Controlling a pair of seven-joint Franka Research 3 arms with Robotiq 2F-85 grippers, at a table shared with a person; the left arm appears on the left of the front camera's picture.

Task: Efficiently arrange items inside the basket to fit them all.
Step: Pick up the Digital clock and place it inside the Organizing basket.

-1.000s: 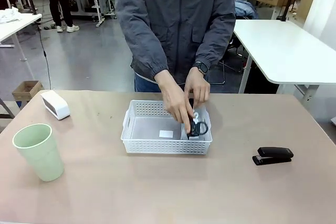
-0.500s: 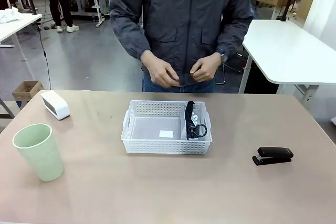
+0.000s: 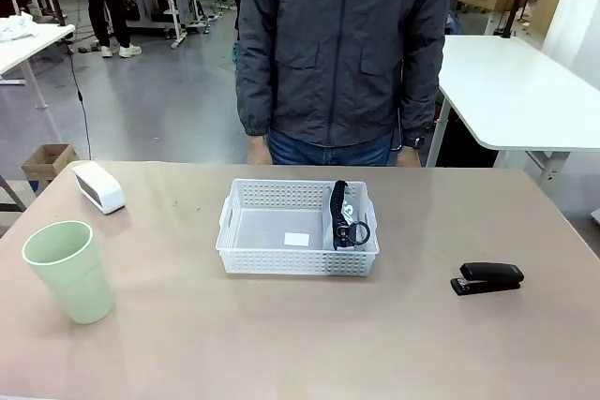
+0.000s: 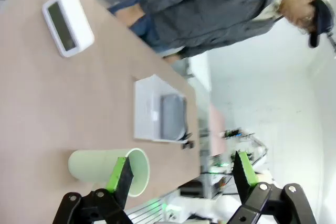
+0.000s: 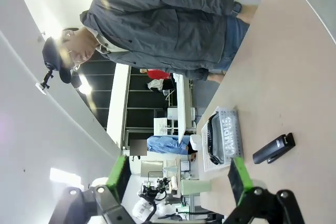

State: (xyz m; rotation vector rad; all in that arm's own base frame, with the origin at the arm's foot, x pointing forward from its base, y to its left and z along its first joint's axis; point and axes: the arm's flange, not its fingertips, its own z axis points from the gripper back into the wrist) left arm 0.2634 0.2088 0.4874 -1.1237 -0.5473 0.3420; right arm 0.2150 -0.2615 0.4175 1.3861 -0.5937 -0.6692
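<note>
Contents check, basket (image 3: 281, 261) as reference, mid-counter (image 3: 422, 344).

- Basket holds the grey CAMPUS pouch (image 3: 351, 220), tucked against its right end wall, with the black strap (image 3: 338, 201) and ring lying on top. The rest of the basket floor is bare apart from a small white patch (image 3: 297, 239) near the middle.
- Pale green cup (image 3: 68, 272): upright on the counter, well to the left of the basket and nearer to me. Nothing in it that I can see.
- White block (image 3: 98, 186): left of the basket, towards the far edge, well apart from it.
- Black stapler (image 3: 487, 277): right of the basket, on my side, clear of it.

My left gripper (image 4: 181, 174) is spread wide with nothing between the pads; my right gripper (image 5: 178, 178) is the same, fully apart and holding nothing.

Change from a second ago: the person's (image 3: 342, 53) hands were then inside the basket, on the pouch. They have since pulled back, and the arms now hang at the person's sides behind the basket. The pouch stays where it was left. Cup, block and stapler have not moved.
</note>
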